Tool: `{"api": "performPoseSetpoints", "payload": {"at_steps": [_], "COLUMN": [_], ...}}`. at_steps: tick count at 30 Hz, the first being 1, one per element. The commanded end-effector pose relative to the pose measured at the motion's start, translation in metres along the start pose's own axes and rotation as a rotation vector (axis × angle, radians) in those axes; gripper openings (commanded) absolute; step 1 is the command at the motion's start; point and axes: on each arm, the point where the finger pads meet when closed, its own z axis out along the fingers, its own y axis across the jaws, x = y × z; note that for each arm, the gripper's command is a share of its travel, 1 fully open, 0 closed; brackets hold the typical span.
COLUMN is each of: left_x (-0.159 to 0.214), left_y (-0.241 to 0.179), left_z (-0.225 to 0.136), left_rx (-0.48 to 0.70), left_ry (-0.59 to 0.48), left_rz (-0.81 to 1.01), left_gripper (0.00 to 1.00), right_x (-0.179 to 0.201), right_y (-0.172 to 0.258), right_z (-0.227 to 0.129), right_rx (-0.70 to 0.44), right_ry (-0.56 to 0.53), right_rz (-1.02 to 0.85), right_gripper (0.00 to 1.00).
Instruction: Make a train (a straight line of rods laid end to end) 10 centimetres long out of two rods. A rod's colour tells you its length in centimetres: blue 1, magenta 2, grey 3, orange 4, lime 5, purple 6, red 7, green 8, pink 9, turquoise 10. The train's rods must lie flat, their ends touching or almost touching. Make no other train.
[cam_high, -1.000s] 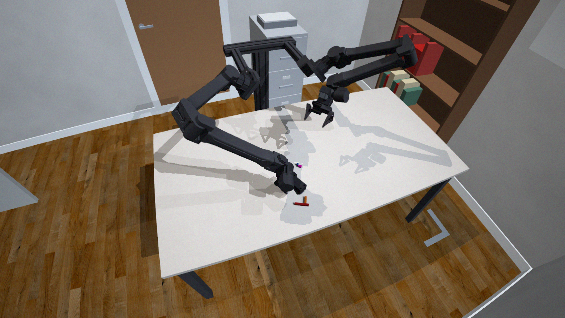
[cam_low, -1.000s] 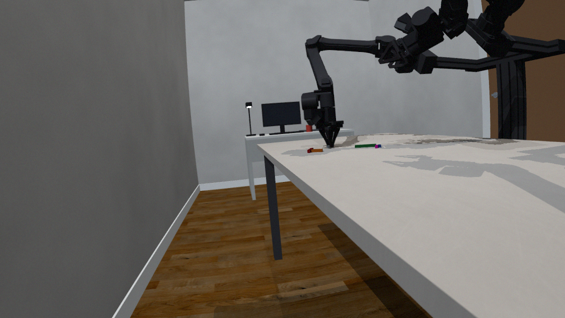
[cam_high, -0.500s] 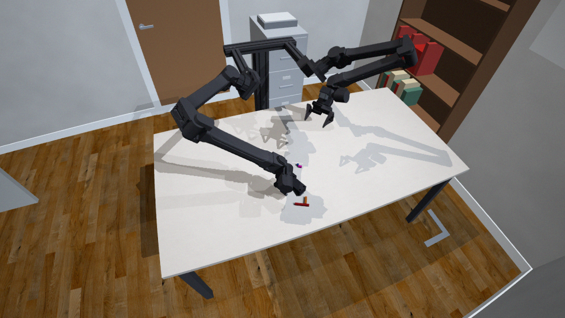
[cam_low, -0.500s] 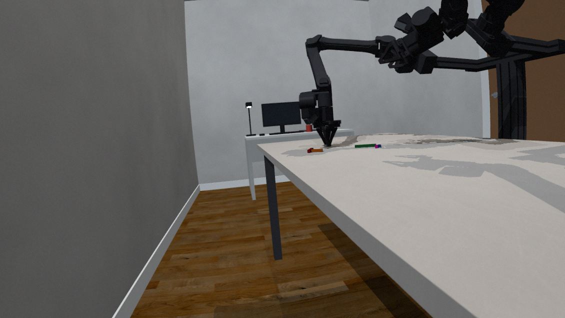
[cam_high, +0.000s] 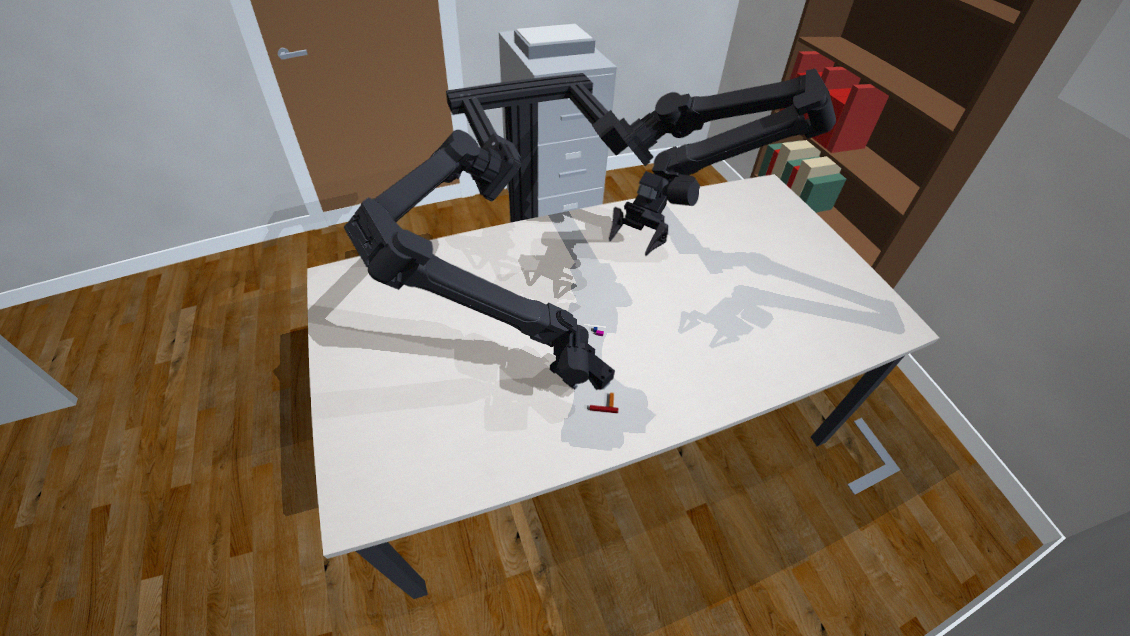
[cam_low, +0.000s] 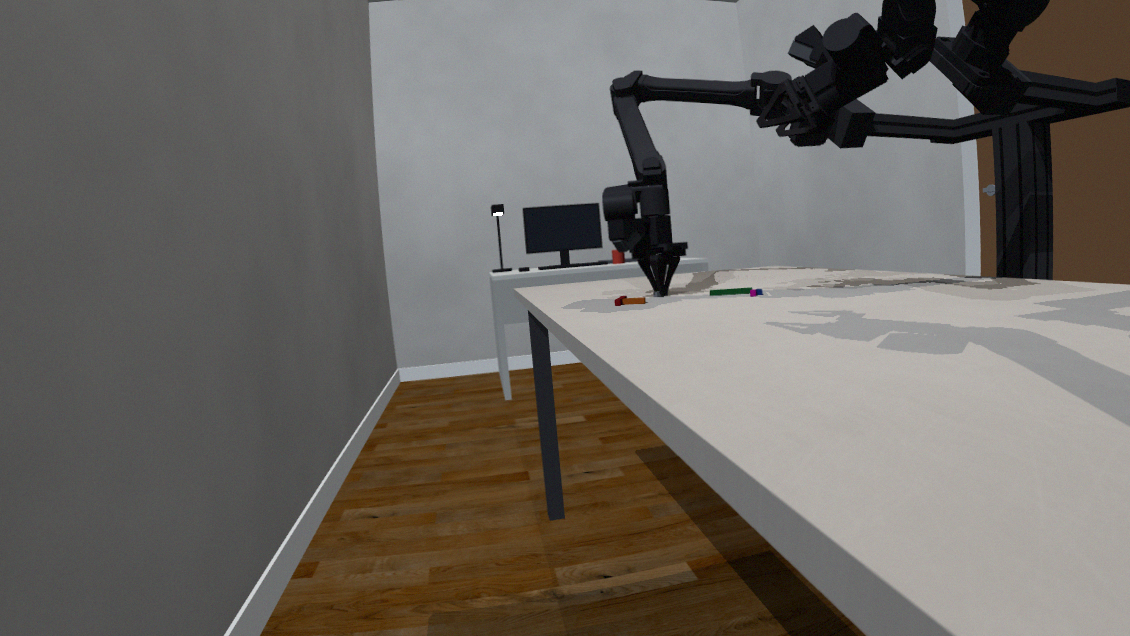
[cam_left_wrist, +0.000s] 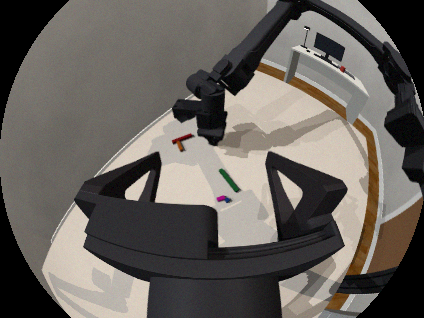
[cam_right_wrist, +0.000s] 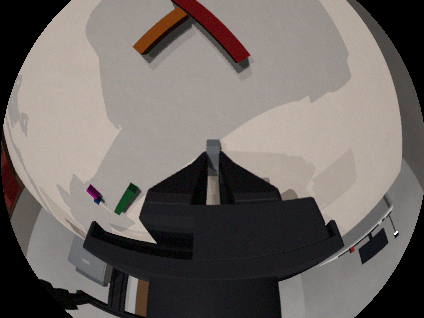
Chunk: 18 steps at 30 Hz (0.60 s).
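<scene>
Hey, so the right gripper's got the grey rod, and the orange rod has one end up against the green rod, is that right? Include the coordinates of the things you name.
Not quite: the orange rod (cam_high: 610, 399) (cam_low: 634, 301) (cam_left_wrist: 180, 146) (cam_right_wrist: 161, 31) has its end against the red rod (cam_high: 602, 409) (cam_low: 619, 301) (cam_left_wrist: 182, 138) (cam_right_wrist: 216, 31), as the right wrist view shows. The right gripper (cam_high: 602, 374) (cam_low: 661, 292) (cam_left_wrist: 213, 143) (cam_right_wrist: 213, 157) does have the grey rod (cam_right_wrist: 213, 144).
</scene>
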Motion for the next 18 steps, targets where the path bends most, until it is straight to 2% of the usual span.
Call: {"api": "performPoseSetpoints", "payload": {"at_steps": [1,6,12,18], "left_x": [-0.004,-0.004,-0.004,-0.004], "left_y": [-0.002,-0.002,-0.002,-0.002], "left_z": [-0.004,-0.004,-0.004,-0.004], "left_rx": [0.000,0.000,0.000,0.000], "left_ry": [-0.008,-0.008,-0.008,-0.008], "left_rz": [-0.003,-0.003,-0.003,-0.003], "left_gripper": [1.00,1.00,1.00,1.00], "right_x": [0.006,0.006,-0.010,-0.008], "right_y": [-0.007,-0.006,-0.009,-0.002], "right_z": [0.003,0.003,-0.034,-0.032], "right_rx": [0.002,0.001,0.014,0.008], "right_ry": [0.007,0.008,-0.028,-0.023], "right_rz": [0.006,0.005,0.020,-0.012], "right_gripper": [0.03,0.03,0.03,0.03]}}
